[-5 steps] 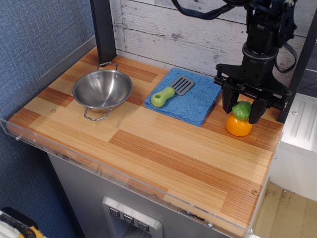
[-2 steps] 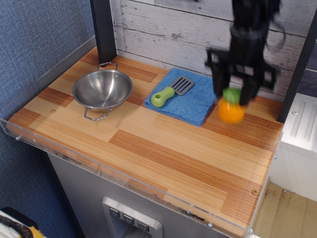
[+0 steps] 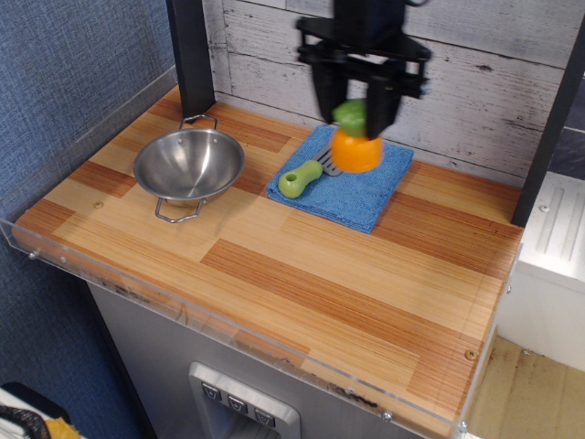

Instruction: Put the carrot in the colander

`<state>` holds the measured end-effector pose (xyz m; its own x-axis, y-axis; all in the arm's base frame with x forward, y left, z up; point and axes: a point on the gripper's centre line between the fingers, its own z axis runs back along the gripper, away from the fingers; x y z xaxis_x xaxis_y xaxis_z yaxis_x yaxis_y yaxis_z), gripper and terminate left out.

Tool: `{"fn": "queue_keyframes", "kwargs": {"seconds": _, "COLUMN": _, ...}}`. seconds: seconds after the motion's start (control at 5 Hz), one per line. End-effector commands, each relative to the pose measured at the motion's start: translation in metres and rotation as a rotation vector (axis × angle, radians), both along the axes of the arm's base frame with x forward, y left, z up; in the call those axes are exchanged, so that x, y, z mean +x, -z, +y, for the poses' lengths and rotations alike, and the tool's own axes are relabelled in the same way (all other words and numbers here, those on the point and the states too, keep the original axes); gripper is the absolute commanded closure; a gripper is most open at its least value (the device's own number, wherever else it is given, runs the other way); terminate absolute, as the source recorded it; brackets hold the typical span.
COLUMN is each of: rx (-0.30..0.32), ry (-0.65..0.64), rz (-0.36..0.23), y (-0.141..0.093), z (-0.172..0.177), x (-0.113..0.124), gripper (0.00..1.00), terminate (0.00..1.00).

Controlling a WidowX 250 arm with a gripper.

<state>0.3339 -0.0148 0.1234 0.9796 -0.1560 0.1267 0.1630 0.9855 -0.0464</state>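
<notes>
The arm runs off the top edge above the gripper [image 3: 352, 102]. The carrot [image 3: 356, 146] hides the far end of the spatula [image 3: 303, 177] and part of the blue cloth [image 3: 366, 197]. A dark post at the far left is cut off too.

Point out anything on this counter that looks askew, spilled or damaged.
Nothing stands out. The colander sits upright and empty, the spatula lies on the blue cloth, and the gripper holds the carrot upright above that cloth.
</notes>
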Motion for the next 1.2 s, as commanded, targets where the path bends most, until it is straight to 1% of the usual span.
{"fn": "queue_keyframes", "kwargs": {"seconds": 0.0, "rx": 0.036, "ry": -0.087, "rz": -0.061, "y": -0.024, "z": 0.056, "x": -0.027, "gripper": 1.00, "terminate": 0.00}}
{"fn": "queue_keyframes", "kwargs": {"seconds": 0.2, "rx": 0.063, "ry": -0.119, "rz": -0.078, "y": -0.018, "z": 0.085, "x": -0.031, "gripper": 1.00, "terminate": 0.00}}
{"fn": "queue_keyframes", "kwargs": {"seconds": 0.4, "rx": 0.061, "ry": -0.190, "rz": -0.082, "y": -0.008, "z": 0.108, "x": -0.028, "gripper": 1.00, "terminate": 0.00}}
{"fn": "queue_keyframes", "kwargs": {"seconds": 0.6, "rx": 0.031, "ry": -0.227, "rz": -0.070, "y": 0.002, "z": 0.124, "x": -0.022, "gripper": 1.00, "terminate": 0.00}}
{"fn": "queue_keyframes", "kwargs": {"seconds": 1.0, "rx": 0.050, "ry": -0.238, "rz": -0.039, "y": 0.018, "z": 0.143, "x": -0.017, "gripper": 1.00, "terminate": 0.00}}
